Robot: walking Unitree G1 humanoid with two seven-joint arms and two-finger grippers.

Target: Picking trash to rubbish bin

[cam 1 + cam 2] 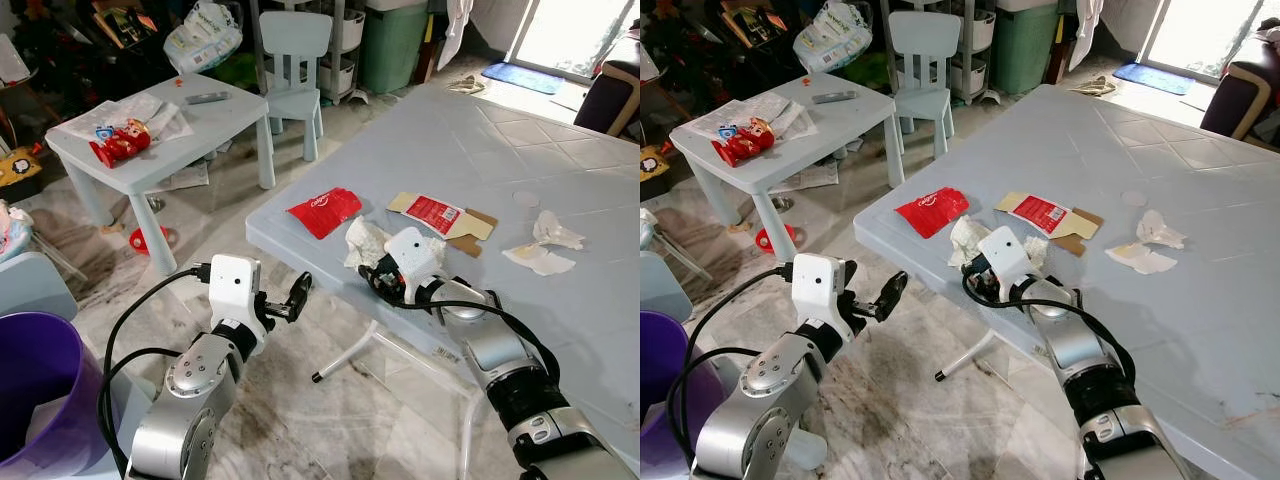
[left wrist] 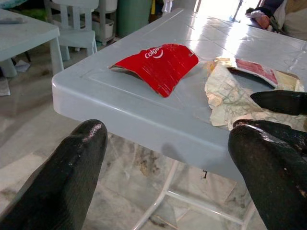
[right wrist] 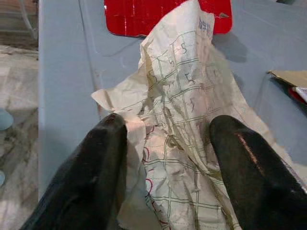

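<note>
The work surface is a large pale grey plastic table (image 1: 560, 190) with a moulded tile pattern, standing on a marbled stone floor (image 1: 340, 420). Near its front corner lies a crumpled paper (image 3: 184, 143), cream with a green printed grid. The right gripper (image 1: 372, 276) rests on the tabletop at this paper, its two black fingers (image 3: 96, 177) spread apart with the paper bunched between them; the fingers touch the paper at both sides but have not closed on it. Just beyond the paper lies a red flattened carton (image 1: 324, 211), curled at its edges. Beside it lies a torn cardboard piece with a red label (image 1: 436, 214). Farther along the table are two crumpled white tissues (image 1: 545, 245) and a small round lid (image 1: 525, 198).

The left gripper (image 1: 297, 296) hangs in the air off the table's front edge, above the floor, fingers parted and holding nothing.

A purple bin (image 1: 40, 400) stands at the robot's left, low in the head views, with pale paper inside. Behind it is a small pale children's table (image 1: 160, 135) carrying red packaging (image 1: 120, 142) and papers, with a matching small chair (image 1: 292, 70) beside it. A green bin (image 1: 392, 45) stands by the far wall, and a blue mat (image 1: 520, 77) lies at a bright doorway.
</note>
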